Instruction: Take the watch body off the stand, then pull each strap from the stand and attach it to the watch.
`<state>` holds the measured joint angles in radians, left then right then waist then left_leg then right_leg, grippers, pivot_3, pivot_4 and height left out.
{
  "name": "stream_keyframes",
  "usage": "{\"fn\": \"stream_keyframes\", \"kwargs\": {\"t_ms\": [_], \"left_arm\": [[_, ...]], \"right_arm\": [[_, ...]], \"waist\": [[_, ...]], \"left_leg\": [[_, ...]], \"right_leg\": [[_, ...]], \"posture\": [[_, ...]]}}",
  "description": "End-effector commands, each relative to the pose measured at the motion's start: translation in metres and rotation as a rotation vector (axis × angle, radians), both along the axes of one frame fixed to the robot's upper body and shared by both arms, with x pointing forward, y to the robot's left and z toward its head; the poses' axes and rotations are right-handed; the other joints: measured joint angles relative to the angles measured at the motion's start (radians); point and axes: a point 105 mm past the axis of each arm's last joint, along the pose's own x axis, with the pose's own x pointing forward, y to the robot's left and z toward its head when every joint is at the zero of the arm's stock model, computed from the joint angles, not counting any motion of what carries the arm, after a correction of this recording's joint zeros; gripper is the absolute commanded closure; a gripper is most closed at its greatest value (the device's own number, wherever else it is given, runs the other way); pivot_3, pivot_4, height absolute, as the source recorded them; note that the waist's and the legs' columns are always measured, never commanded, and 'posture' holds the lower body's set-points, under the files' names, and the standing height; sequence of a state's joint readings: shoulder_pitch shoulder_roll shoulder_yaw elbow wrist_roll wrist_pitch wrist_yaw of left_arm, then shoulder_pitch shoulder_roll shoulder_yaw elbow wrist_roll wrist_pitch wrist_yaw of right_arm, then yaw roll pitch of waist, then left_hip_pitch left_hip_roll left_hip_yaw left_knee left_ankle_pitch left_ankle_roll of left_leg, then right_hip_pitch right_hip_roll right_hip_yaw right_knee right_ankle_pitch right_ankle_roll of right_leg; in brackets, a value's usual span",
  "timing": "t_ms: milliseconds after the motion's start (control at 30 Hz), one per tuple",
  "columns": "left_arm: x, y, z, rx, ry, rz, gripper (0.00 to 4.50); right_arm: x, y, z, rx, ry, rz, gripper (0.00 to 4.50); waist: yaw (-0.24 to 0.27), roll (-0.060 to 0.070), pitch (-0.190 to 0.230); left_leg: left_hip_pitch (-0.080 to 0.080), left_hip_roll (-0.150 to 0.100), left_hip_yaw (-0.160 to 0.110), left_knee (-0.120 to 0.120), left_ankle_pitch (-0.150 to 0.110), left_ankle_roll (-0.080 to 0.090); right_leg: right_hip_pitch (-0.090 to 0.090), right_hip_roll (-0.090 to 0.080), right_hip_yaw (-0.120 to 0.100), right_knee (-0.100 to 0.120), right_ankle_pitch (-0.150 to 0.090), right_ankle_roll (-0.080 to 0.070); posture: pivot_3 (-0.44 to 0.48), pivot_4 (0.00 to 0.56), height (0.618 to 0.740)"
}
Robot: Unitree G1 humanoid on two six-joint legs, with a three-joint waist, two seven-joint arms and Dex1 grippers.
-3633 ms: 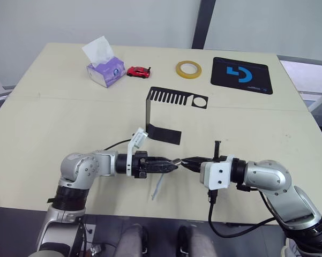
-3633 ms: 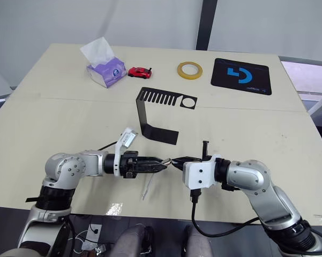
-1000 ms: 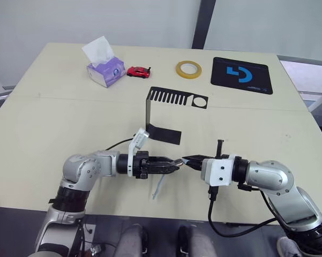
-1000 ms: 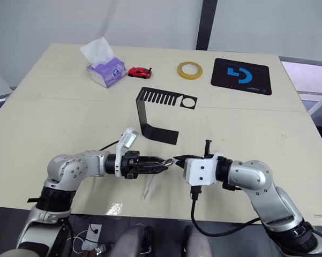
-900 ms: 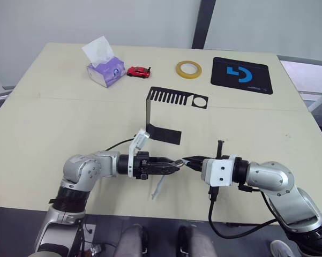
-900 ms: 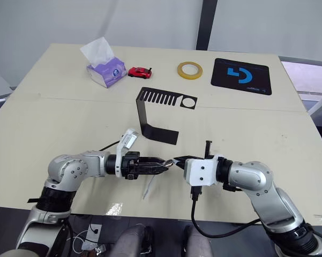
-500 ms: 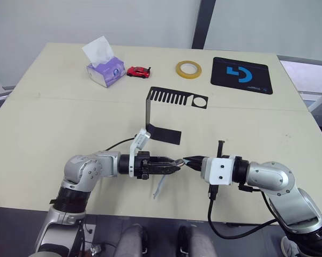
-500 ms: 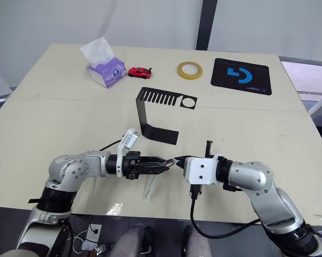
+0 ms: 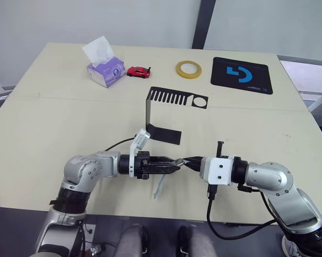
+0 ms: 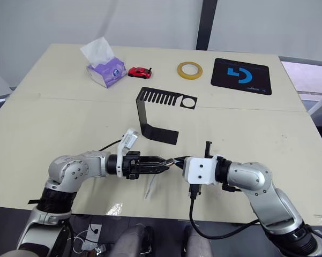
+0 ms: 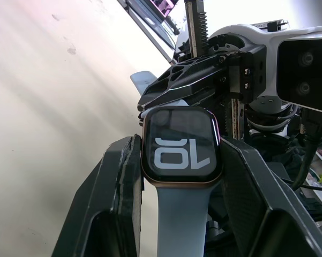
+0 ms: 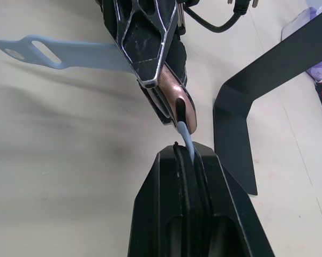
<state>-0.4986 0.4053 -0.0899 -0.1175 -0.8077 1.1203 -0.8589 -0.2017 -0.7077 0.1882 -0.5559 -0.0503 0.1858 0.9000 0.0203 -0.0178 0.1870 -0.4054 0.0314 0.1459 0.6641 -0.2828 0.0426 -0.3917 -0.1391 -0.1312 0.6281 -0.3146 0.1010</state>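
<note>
My left gripper is shut on the watch body, a copper-coloured rounded-square case whose screen shows light digits. One pale blue-grey strap is fixed to the case and hangs down to the table. My right gripper faces it tip to tip, shut on the second strap, whose free end touches the edge of the watch body. The black bent-sheet stand rests on the table behind both grippers, with its slotted top plate bare.
At the back of the table are a purple tissue box, a red toy car, a yellow tape roll and a black mouse pad with a blue logo. The table's front edge runs just below both forearms.
The right gripper has not moved. Both keep their holds, and the hanging strap and stand are where they were.
</note>
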Motion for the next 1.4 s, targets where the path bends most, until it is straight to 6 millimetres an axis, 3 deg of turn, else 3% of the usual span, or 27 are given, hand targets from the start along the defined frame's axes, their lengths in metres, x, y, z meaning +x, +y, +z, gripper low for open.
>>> {"fn": "stream_keyframes", "kwargs": {"t_ms": [33, 633, 1067, 1400], "left_arm": [[-0.011, -0.013, 0.008, -0.03, -0.047, -0.064, 2.81], [-0.012, -0.018, 0.009, -0.02, -0.045, -0.069, 2.81], [-0.01, -0.002, 0.012, -0.028, -0.062, -0.069, 2.81], [-0.009, -0.002, 0.011, -0.029, -0.075, -0.072, 2.81]], "right_arm": [[-0.019, 0.021, 0.018, 0.038, -0.074, 0.127, 4.5], [-0.017, 0.028, 0.016, 0.04, -0.064, 0.132, 4.5], [-0.013, 0.005, 0.018, 0.012, -0.077, 0.077, 4.5], [-0.014, 0.009, 0.021, 0.033, -0.096, 0.094, 4.5]], "waist": [[0.0, 0.0, 0.0], [0.0, 0.0, 0.0], [0.0, 0.0, 0.0], [0.0, 0.0, 0.0]], "left_leg": [[0.0, 0.0, 0.0, 0.0, 0.0, 0.0], [0.0, 0.0, 0.0, 0.0, 0.0, 0.0], [0.0, 0.0, 0.0, 0.0, 0.0, 0.0], [0.0, 0.0, 0.0, 0.0, 0.0, 0.0]], "right_leg": [[0.0, 0.0, 0.0, 0.0, 0.0, 0.0], [0.0, 0.0, 0.0, 0.0, 0.0, 0.0], [0.0, 0.0, 0.0, 0.0, 0.0, 0.0], [0.0, 0.0, 0.0, 0.0, 0.0, 0.0]], "posture": [[0.0, 0.15, 0.74], [0.0, 0.15, 0.74], [0.0, 0.15, 0.74], [0.0, 0.15, 0.74]]}}
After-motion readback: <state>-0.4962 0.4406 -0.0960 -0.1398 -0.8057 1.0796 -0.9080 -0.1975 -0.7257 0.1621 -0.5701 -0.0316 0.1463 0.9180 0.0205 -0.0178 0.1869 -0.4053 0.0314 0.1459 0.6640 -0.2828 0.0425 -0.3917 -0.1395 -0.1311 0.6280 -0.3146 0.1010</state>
